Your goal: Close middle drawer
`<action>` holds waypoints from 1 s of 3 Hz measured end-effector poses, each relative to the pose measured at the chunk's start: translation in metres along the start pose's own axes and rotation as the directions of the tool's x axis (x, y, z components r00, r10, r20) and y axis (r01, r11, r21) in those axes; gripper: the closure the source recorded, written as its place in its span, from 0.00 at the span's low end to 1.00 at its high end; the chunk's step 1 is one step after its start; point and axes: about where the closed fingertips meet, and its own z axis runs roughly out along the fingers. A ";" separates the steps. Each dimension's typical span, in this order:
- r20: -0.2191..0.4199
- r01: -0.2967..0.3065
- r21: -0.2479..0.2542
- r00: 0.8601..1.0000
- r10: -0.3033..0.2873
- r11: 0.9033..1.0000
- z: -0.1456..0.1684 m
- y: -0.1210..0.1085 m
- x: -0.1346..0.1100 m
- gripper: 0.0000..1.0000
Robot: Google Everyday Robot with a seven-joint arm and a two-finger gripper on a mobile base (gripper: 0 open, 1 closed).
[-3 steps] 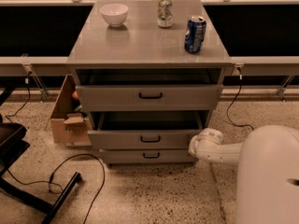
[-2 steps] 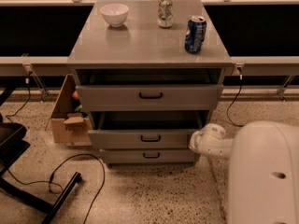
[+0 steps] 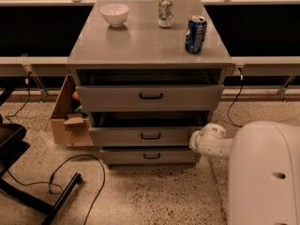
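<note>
The middle drawer [image 3: 149, 136] of the grey cabinet stands pulled out a little, and a dark gap shows above its flat front with the small black bar handle. My gripper [image 3: 196, 142] is at the right end of that drawer front, at the tip of the white arm [image 3: 212, 141] that reaches in from the lower right. The arm's rounded wrist covers the gripper's tip, which is close against the drawer's right corner.
The top drawer [image 3: 150, 97] is also out a little, and the bottom drawer [image 3: 151, 156] sits below. On the cabinet top stand a white bowl [image 3: 114, 14], a silver can [image 3: 164, 11] and a blue can [image 3: 195, 34]. A cardboard box [image 3: 69, 117] is on the left. A cable and a black chair base [image 3: 28, 191] lie on the floor.
The arm's large white body has grown in view and the wrist has risen slightly beside the drawer's right end. The middle drawer front has slid in a little.
</note>
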 end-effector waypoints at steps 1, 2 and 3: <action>0.000 0.000 0.000 1.000 0.000 1.000 0.000 0.000 0.000 0.28; 0.000 0.000 0.000 1.000 0.000 1.000 0.000 0.000 0.000 0.00; 0.000 0.000 0.000 1.000 0.000 1.000 0.000 0.000 0.000 0.00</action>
